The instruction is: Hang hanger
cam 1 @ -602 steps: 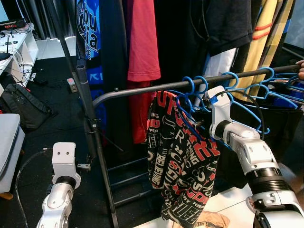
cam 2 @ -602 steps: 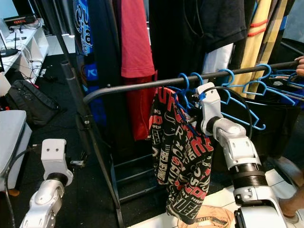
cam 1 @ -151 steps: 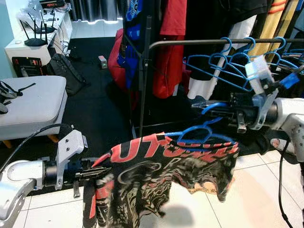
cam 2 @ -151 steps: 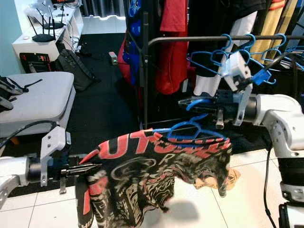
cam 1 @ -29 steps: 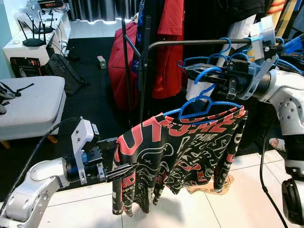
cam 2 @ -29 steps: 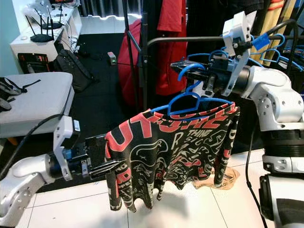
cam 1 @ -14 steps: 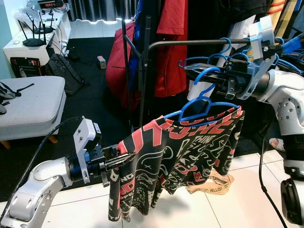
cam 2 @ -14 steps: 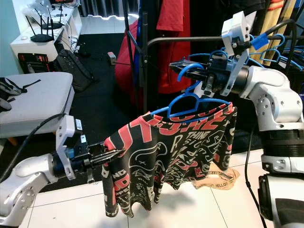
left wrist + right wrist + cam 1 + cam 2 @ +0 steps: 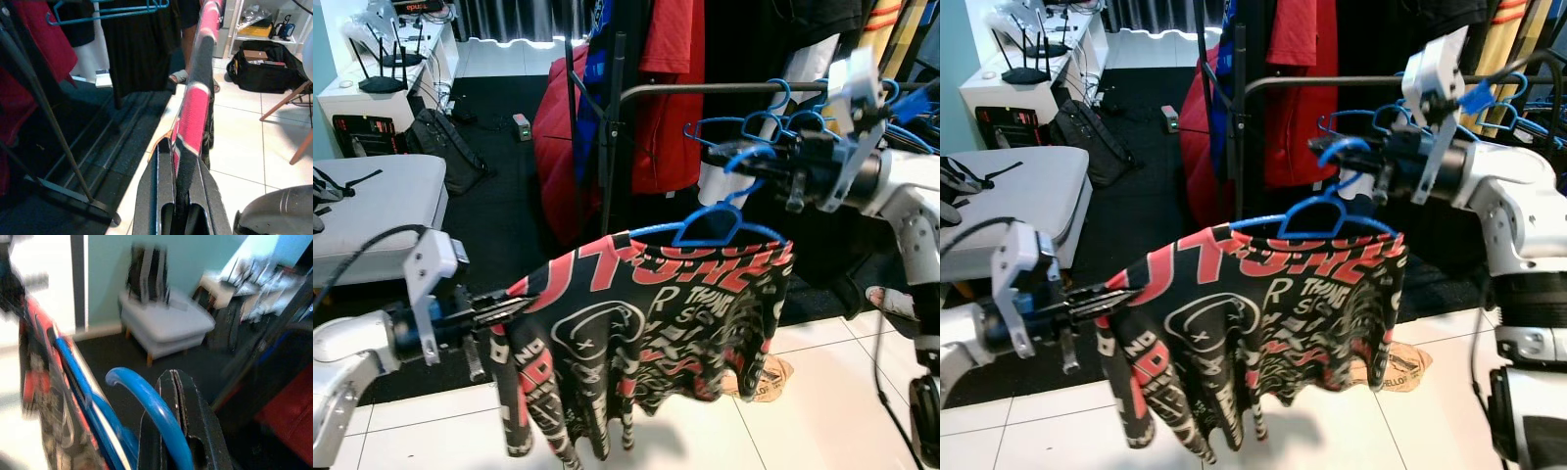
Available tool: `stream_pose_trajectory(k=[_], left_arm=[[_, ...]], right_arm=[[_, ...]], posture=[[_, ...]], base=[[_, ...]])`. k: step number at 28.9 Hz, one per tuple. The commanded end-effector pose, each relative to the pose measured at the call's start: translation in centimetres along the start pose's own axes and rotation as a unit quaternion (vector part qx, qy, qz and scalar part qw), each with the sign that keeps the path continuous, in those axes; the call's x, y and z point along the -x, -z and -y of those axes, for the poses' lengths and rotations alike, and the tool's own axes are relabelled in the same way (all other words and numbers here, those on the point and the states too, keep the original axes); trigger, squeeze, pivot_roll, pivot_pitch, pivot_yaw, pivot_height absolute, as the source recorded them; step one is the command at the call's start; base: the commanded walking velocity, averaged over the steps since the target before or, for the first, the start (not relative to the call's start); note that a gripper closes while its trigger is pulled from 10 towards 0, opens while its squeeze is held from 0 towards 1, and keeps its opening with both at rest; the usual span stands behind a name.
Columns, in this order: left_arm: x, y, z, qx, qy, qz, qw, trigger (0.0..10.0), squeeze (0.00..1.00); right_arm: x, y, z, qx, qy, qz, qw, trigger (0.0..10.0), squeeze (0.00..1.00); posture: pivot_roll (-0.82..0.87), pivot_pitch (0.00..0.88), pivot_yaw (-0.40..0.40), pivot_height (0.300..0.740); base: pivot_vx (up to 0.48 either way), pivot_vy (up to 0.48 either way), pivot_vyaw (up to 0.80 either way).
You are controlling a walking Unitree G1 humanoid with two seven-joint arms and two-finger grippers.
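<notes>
One blue hanger [image 9: 720, 217] carries one black-and-red printed shirt [image 9: 656, 323], held up in front of the clothes rail [image 9: 705, 89]. The right gripper [image 9: 720, 155] is clamped on the hanger's hook, just below and near of the rail, so the hanger is not on the rail. The left gripper [image 9: 514, 305] is closed, pinching the shirt's left sleeve edge; the left wrist view shows fabric between the fingers [image 9: 164, 186].

On the rail hang several empty blue hangers [image 9: 759, 122], perhaps four or five, though they overlap too much to count surely. Red garments [image 9: 666, 88] hang far left of them, and dark clothing behind. A grey ottoman [image 9: 372, 211] stands at the left, a tan cloth [image 9: 759, 377] lies on the white tile floor [image 9: 803, 421].

Since half a second ago the left gripper has drawn out to the left, spreading the shirt wider, and the hanger sits slightly lower.
</notes>
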State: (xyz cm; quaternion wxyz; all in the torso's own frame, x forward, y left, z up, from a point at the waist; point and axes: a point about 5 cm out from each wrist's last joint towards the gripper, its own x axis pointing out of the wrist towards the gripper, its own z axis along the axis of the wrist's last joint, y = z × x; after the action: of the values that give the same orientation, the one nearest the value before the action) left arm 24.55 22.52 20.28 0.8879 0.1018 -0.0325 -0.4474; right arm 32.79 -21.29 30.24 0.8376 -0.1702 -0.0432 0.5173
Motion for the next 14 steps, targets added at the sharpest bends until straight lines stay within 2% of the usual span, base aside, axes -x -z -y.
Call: stream_pose_trajectory(k=[1,2,4,5,8,14], left_arm=[[1.0,-0.2,-0.7,-0.003,-0.016,-0.010,1.000,0.0,0.00],[1.0,-0.2,-0.7,-0.003,-0.016,-0.010,1.000,0.0,0.00],[2.2,-1.5,-1.8,-0.018,-0.035,0.000,0.999,0.0,0.00],[2.2,-1.5,-1.8,-0.018,-0.035,0.000,0.999,0.0,0.00],[2.6,-2.2,-2.3,-0.025,-0.043,0.014,0.999,0.0,0.00],[1.9,-2.5,-1.9,-0.024,-0.029,0.027,0.999,0.0,0.00]], right_arm=[[0.8,-0.1,0.3,0.011,0.011,-0.009,1.000,0.0,0.00],[0.8,-0.1,0.3,0.011,0.011,-0.009,1.000,0.0,0.00],[1.7,2.3,-0.3,0.000,0.005,-0.072,0.997,0.0,0.00],[1.7,2.3,-0.3,0.000,0.005,-0.072,0.997,0.0,0.00],[1.8,4.5,-1.3,-0.014,-0.002,-0.121,0.993,0.0,0.00],[1.1,5.4,-1.7,-0.016,-0.004,-0.131,0.991,0.0,0.00]], posture=[[0.02,0.024,-0.053,0.740],[0.02,0.024,-0.053,0.740],[0.01,0.028,-0.049,0.740],[0.01,0.028,-0.049,0.740],[0.01,0.027,-0.045,0.740],[0.00,0.031,-0.044,0.740]], base=[[0.000,0.000,0.00],[0.000,0.000,0.00],[0.000,0.000,0.00],[0.000,0.000,0.00],[0.000,0.000,0.00],[0.000,0.000,0.00]])
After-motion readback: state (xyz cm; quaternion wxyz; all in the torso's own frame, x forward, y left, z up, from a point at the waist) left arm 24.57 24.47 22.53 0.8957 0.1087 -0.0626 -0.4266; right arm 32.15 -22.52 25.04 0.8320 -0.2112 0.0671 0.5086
